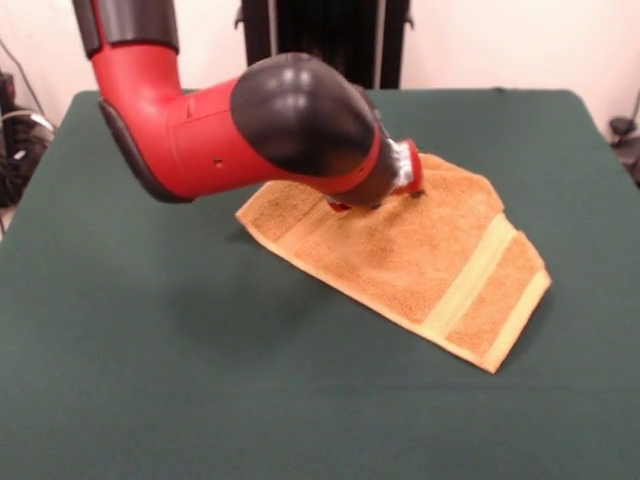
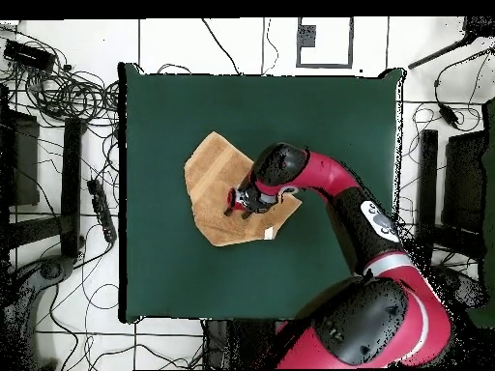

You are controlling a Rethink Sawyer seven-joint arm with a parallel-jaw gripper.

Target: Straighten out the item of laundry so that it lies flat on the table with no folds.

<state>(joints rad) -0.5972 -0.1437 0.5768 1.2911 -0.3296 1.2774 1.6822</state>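
Note:
The golden-orange towel (image 1: 430, 255) lies on the dark green table (image 1: 150, 360), right of centre in the front view. It has a pale yellowish band (image 1: 482, 272) near its near right end. Its outline is uneven, with the far left part folded over. In the overhead view the towel (image 2: 215, 174) lies left of centre on the table (image 2: 164, 116). My gripper (image 1: 408, 186) is down over the towel's middle, mostly hidden behind the arm's black elbow (image 1: 300, 115). In the overhead view the gripper (image 2: 238, 202) is over the towel's middle. It is open.
The red arm (image 2: 334, 188) reaches across the table from the base at the bottom of the overhead view. Cables and dark equipment (image 2: 58, 97) lie on the floor around the table. The black pedestal (image 1: 320, 35) stands at the far side.

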